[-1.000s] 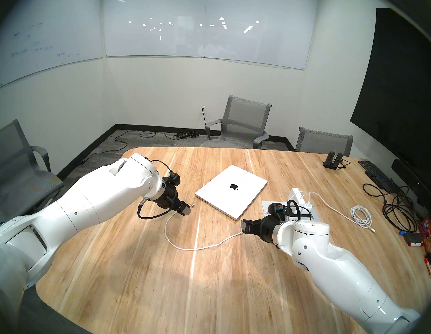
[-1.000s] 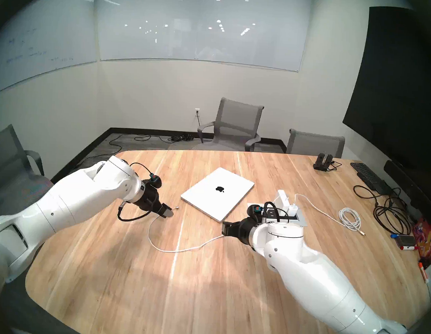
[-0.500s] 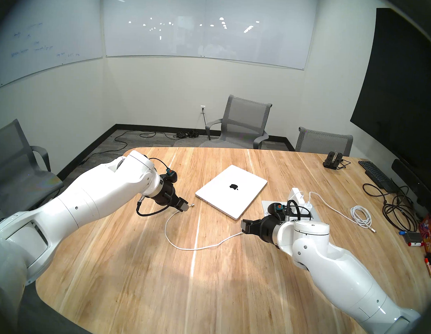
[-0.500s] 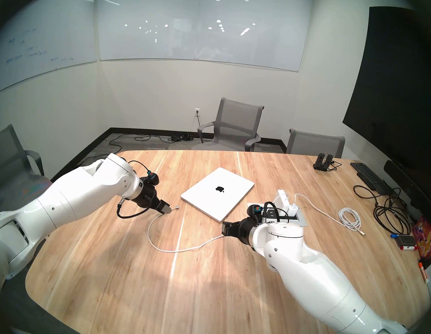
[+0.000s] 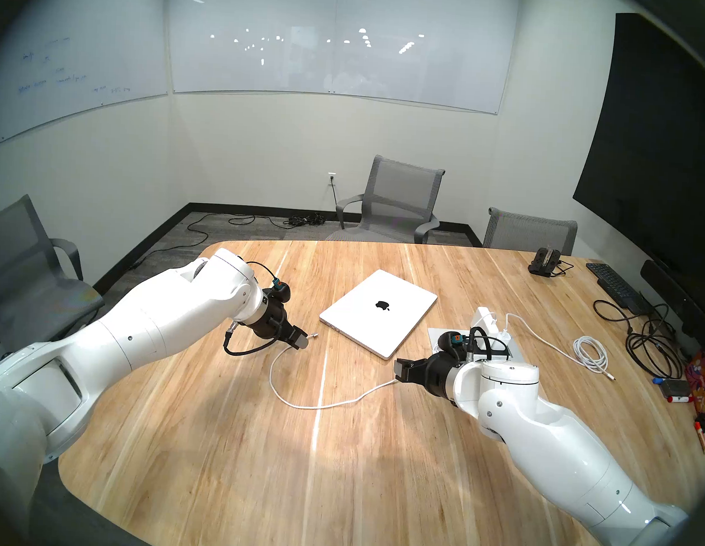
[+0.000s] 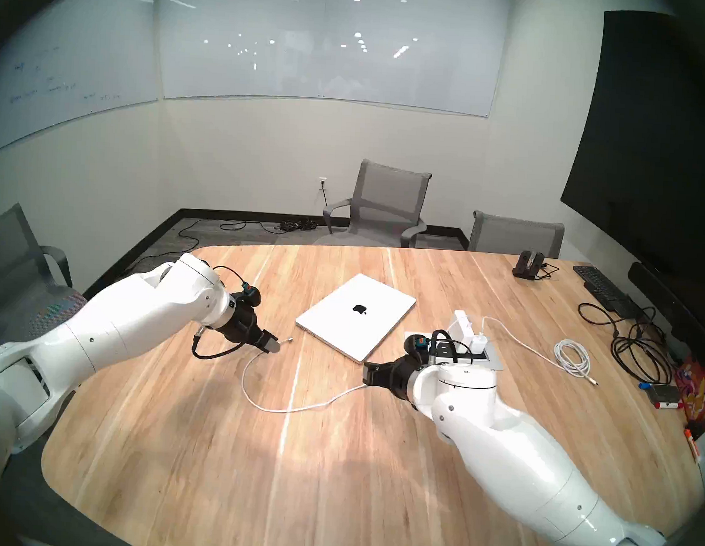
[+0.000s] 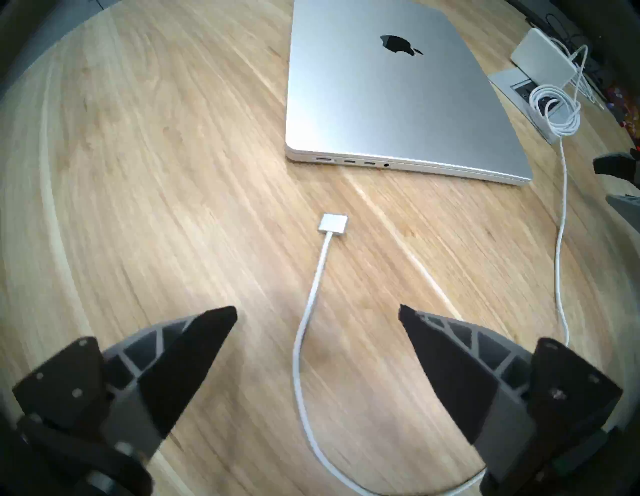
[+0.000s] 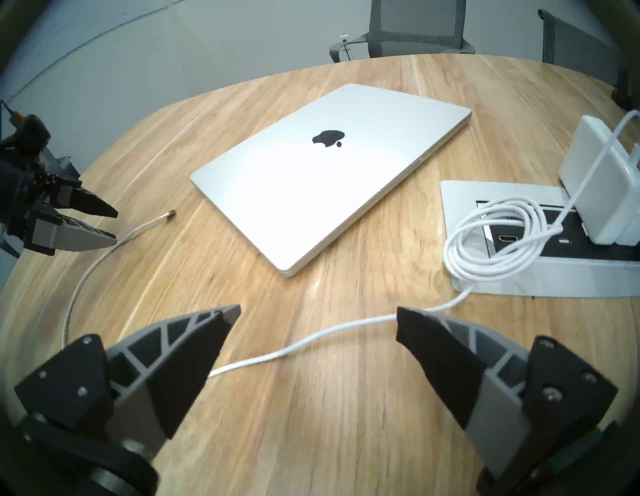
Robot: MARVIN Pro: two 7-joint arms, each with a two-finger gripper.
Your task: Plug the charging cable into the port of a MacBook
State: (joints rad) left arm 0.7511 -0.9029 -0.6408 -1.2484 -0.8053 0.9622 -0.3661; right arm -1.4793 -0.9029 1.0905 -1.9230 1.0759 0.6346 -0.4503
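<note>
- On the counter [image 5: 332,469], a pale wood top with a long streaked grain and rounded corners, the MacBook [image 5: 377,312] lies flat and closed — a thin silver-white slab with rounded corners and a black apple logo on its matte lid.
- Along the laptop's edge facing the left arm, the left wrist view shows a row of small slots and one round socket [image 7: 386,165]; all stand unoccupied.
- The charging cable [image 5: 315,405], a thin white cord, runs in one loose curve across the wood from near the right arm round to its plug [image 7: 333,224].
- The plug is a small flat silvery-white square lying on the counter, apart from the MacBook and short of its port edge.
- Left pincer [image 7: 317,313]: dark wedge-shaped fingers on grey ribbed backing, spread apart and holding nothing — it hangs low over the cord just behind the plug.
- Right pincer [image 8: 318,313]: same build, likewise spread apart and empty; the cord passes on the counter between its fingertips.
- Beside the MacBook's right, a white charger brick [image 8: 599,194] with rounded edges stands plugged in a grey recessed outlet plate [image 8: 457,194], where part of the white cord lies looped [image 8: 495,239].
</note>
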